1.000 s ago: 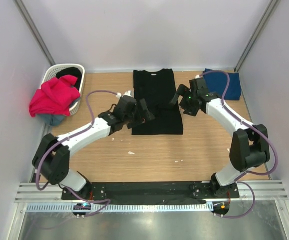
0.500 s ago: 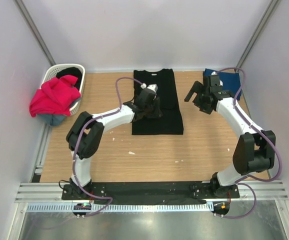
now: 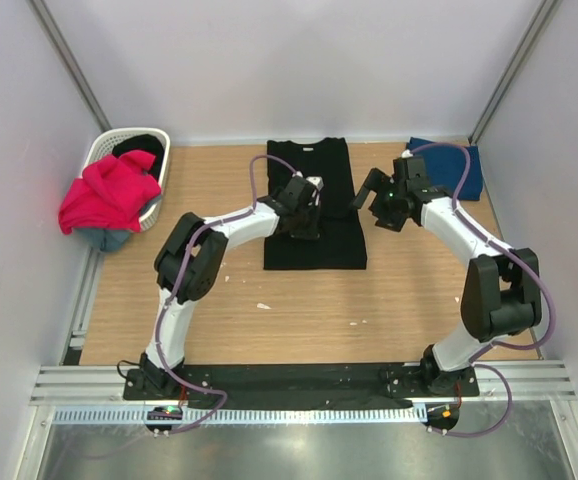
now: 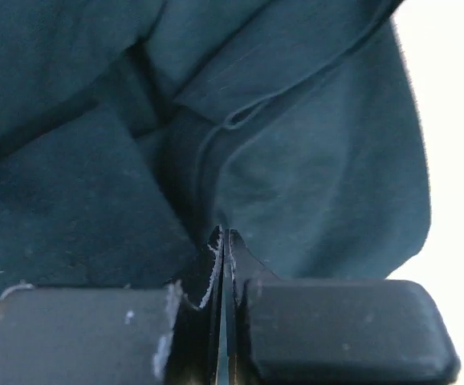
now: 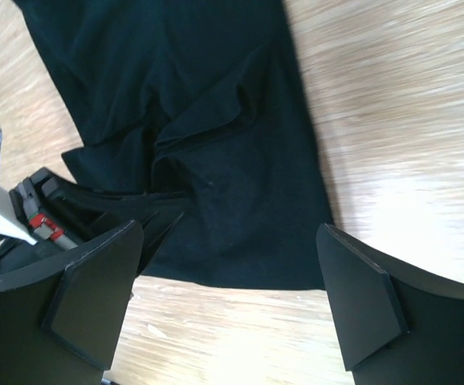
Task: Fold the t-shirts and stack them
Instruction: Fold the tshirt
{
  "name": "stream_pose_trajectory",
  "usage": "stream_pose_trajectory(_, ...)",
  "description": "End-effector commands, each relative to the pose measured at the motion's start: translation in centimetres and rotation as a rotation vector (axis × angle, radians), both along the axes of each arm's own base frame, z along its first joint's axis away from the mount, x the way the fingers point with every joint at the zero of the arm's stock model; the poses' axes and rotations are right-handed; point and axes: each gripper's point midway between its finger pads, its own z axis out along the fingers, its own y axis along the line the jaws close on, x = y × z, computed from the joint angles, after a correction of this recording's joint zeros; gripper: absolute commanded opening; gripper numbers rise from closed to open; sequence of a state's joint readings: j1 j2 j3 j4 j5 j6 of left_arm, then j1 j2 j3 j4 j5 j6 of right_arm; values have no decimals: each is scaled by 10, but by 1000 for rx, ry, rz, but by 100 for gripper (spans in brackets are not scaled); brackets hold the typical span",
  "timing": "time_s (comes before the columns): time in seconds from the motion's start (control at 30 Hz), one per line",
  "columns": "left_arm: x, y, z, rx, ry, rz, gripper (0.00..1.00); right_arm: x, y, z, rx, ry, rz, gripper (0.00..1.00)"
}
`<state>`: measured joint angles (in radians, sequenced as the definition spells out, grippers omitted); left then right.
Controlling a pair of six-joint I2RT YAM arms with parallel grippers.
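A black t-shirt [image 3: 331,248] lies folded into a long strip at the back middle of the wooden table [image 3: 299,310]. My left gripper [image 3: 306,222] rests on its middle, shut on a pinch of the black cloth [image 4: 312,160]. Creases run in to its tips [image 4: 224,237]. My right gripper [image 3: 366,195] hovers open at the shirt's right edge, with the shirt's lower part [image 5: 216,80] and bare wood between its fingers [image 5: 95,297]. A navy blue t-shirt [image 3: 464,168] lies folded at the back right. A magenta-red t-shirt [image 3: 109,192] hangs over the basket.
A white lattice laundry basket [image 3: 97,152] stands at the back left against the wall, with dark cloth inside it. Booth walls close in the table on three sides. Small white scraps [image 3: 263,305] lie on the wood in front of the shirt.
My left gripper moved from the shirt's left edge onto its middle and shut on the cloth. The right gripper swung out toward the navy shirt, then came back to the black shirt's right edge.
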<state>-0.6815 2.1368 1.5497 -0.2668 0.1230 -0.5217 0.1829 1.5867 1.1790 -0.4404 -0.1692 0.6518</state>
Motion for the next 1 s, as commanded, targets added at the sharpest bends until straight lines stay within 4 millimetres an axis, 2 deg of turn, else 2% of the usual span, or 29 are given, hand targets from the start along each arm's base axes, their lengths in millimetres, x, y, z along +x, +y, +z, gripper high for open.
stream_pose_trajectory(0.0, 16, 8, 8, 53, -53, -12, 0, 9, 17, -2, 49, -28, 19, 95)
stream_pose_trajectory(0.03, 19, 13, 0, 78, -43, -9, 0, 9, 19, -10, 48, -10, 23, 95)
stream_pose_trajectory(0.17, 41, 22, 10, 109, -95, 4, 0, 7, 18, -24, 22, 23, 19, 99)
stream_pose_trajectory(0.33, 63, 32, 27, 122, -159, 26, 1, 6, 23, -35, 14, 35, 27, 100)
stream_pose_trajectory(0.43, 73, 30, 27, 126, -178, 18, 1, 4, 27, -45, 31, 64, 34, 100)
stream_pose_trajectory(0.53, 84, 23, 20, 140, -200, -12, 1, 5, 28, -53, 33, 80, 30, 100)
stream_pose_trajectory(0.57, 86, 22, 9, 155, -191, -24, 1, 5, 28, -53, 33, 80, 29, 100)
stream_pose_trajectory(0.6, 93, 19, 17, 153, -221, -34, 1, 5, 28, -52, 32, 77, 28, 100)
stream_pose_trajectory(0.67, 98, 17, 22, 155, -243, -44, 3, 5, 27, -51, 26, 73, 28, 99)
stream_pose_trajectory(0.7, 103, 21, 27, 176, -267, -29, 4, 5, 27, -50, 26, 70, 28, 100)
stream_pose_trajectory(0.8, 110, 28, 53, 209, -335, -34, 19, 5, 26, -47, 10, 57, 41, 100)
stream_pose_trajectory(0.83, 111, 32, 77, 203, -370, -30, 43, 7, 25, -45, 1, 48, 42, 100)
stream_pose_trajectory(0.87, 108, 37, 86, 201, -378, -26, 54, 6, 23, -46, -16, 48, 52, 100)
stream_pose_trajectory(0.9, 106, 41, 98, 195, -391, -20, 61, 7, 22, -46, -30, 45, 55, 100)
stream_pose_trajectory(0.93, 102, 49, 130, 173, -429, 4, 70, 11, 23, -41, -37, 36, 63, 99)
stream_pose_trajectory(0.97, 96, 57, 135, 171, -421, 25, 73, 13, 23, -44, -48, 43, 67, 100)
